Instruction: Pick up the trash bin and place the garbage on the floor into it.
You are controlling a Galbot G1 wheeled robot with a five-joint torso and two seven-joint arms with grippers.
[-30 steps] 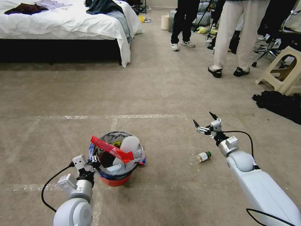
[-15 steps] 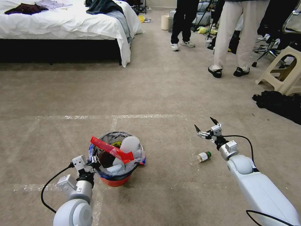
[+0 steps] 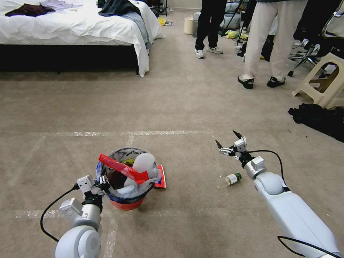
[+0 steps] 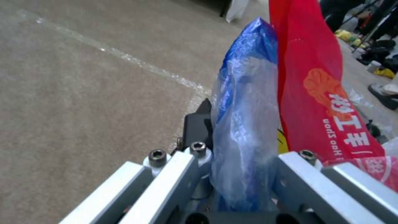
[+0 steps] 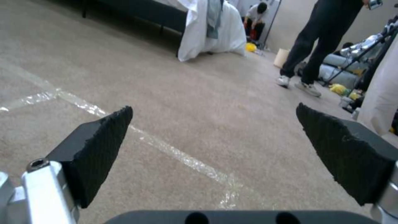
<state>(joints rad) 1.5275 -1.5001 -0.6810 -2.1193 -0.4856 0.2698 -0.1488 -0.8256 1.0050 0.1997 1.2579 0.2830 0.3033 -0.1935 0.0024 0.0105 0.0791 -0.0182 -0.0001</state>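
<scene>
The left gripper (image 3: 102,181), lower left of the head view, is clamped on the bagged rim of the trash bin (image 3: 125,202), which is already stuffed with litter. The right gripper (image 3: 226,141), right of centre, is spread wide and empty. Left to collect, judging by the floor: a green-capped bottle (image 3: 231,178) and a red wrapper (image 3: 160,178).

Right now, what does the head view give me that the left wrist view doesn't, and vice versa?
Head view alone: the whole trash bin standing on the carpet, a green-capped bottle lying near the right arm, the right hand open above the floor, the bed.

Left wrist view alone: close up, the left hand shut on the bin's blue-edged plastic liner, and white print on the red wrapper.

Both: liner, red wrapper, carpet with its tape line.
</scene>
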